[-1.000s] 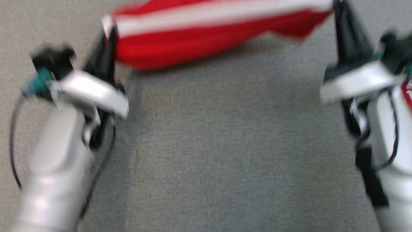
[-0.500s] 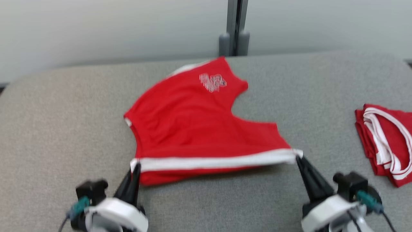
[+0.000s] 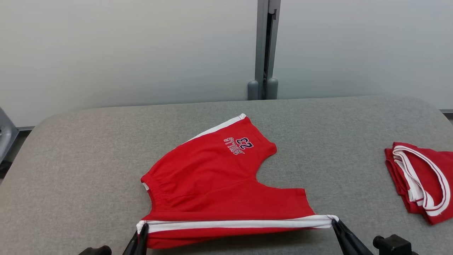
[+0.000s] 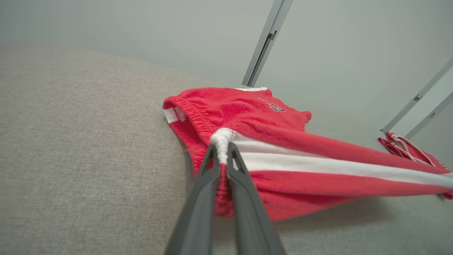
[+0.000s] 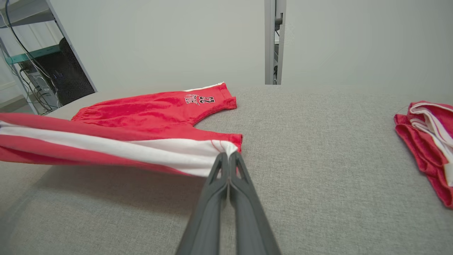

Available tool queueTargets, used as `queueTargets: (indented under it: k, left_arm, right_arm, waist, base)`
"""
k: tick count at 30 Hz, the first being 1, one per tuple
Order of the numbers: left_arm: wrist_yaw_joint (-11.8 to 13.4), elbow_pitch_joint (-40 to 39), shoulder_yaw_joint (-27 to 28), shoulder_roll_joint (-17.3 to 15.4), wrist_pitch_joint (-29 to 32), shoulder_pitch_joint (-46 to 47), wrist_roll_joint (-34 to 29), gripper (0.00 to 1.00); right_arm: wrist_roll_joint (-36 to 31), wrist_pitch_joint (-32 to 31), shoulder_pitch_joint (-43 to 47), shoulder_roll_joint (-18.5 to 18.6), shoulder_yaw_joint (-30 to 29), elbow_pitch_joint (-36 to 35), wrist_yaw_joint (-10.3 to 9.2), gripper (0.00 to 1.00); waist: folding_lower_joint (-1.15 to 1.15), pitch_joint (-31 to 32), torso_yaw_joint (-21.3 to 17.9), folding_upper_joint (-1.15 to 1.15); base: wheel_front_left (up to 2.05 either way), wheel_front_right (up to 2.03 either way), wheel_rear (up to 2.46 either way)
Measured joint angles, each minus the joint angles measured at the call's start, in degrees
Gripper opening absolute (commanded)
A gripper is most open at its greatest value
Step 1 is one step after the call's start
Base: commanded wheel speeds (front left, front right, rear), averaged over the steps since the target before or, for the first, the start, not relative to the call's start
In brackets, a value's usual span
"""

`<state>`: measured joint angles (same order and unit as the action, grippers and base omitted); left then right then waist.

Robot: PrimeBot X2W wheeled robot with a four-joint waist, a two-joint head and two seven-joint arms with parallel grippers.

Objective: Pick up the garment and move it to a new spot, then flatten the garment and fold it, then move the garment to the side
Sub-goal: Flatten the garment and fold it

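Grey surface (image 3: 70, 159), head view: garment (image 3: 212, 177) lay at centre, lower edge raised; folded red cloth (image 3: 417, 180) at right. Left wrist view: left hand (image 4: 222, 150) was clamped on its white-striped edge. Right wrist view: right hand (image 5: 226, 156) pinched the opposite end.

Left pincer (image 4: 221, 147) and right pincer (image 5: 226, 156): dark grey, long, tapered
Each has two slim matte fingers (image 4: 198, 209) with slotted openings near the tips; a black fitting (image 3: 393, 244) sits behind the right one.
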<state>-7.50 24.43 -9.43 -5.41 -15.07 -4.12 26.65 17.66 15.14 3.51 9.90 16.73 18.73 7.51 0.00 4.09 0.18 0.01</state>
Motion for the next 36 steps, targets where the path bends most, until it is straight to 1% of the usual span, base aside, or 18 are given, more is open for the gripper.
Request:
queueTargets:
  k: [3,6,10,15,22,24,29,32,36]
  left_arm:
    - [0.0,-1.5,-0.1,-0.1,0.0,0.0,-0.2,0.00]
    - [0.0,-1.7,-0.7,0.2,0.0,2.7,0.0,0.00]
    - [0.0,-0.7,-1.7,0.7,0.0,8.8,0.5,0.00]
    - [0.0,2.4,-2.0,1.7,0.0,18.1,0.9,0.00]
    - [0.0,7.0,-1.6,2.5,0.0,27.1,-0.1,0.00]
    - [0.0,7.3,-1.7,2.6,0.0,29.5,1.3,0.00]
    - [0.1,9.0,-4.6,2.6,0.0,34.3,4.5,0.00]
    - [0.1,9.8,-6.4,2.6,0.0,36.3,5.6,0.00]
    - [1.4,10.7,-9.9,2.6,0.0,39.4,8.9,0.00]
  right_arm:
    - [-0.7,0.0,-1.4,0.3,-0.4,-0.2,0.00,0.00]
    - [-1.8,0.0,-7.1,1.2,0.7,2.1,-0.01,0.00]
    - [-3.1,-0.7,-16.7,2.1,1.6,7.3,-0.01,0.00]
    - [-4.7,-1.2,-30.8,2.5,3.1,14.5,-0.01,0.00]
    - [-7.1,-1.6,-45.9,1.4,4.1,26.7,-0.01,0.00]
    - [-7.5,-1.5,-49.3,1.2,4.4,29.9,0.00,0.00]
    - [-9.2,-1.0,-57.4,1.2,4.8,36.5,0.00,0.00]
    - [-10.6,-1.0,-60.2,1.5,4.8,38.8,-0.01,0.00]
    - [-12.5,-0.5,-64.8,1.3,4.7,42.9,-0.01,0.00]
  waist:
    - [0.00,-0.6,1.0,0.00]
    - [0.00,-2.0,2.0,0.00]
    - [0.00,-4.5,3.6,0.00]
    - [0.00,-9.3,5.7,0.00]
    - [0.00,-16.0,9.1,0.00]
    - [0.00,-17.8,10.0,-0.01]
    - [0.00,-22.1,12.1,-0.01]
    - [0.00,-23.5,13.0,0.00]
    - [0.00,-25.9,14.6,-0.01]
  base:
    - [0.00,0.00,0.00]
    - [0.00,0.00,0.00]
    - [0.00,0.00,0.00]
    - [0.00,0.00,0.00]
    - [0.00,0.00,0.00]
    - [0.00,0.00,0.00]
    - [0.00,0.00,0.00]
    - [0.00,0.00,0.00]
    - [0.00,0.00,0.00]
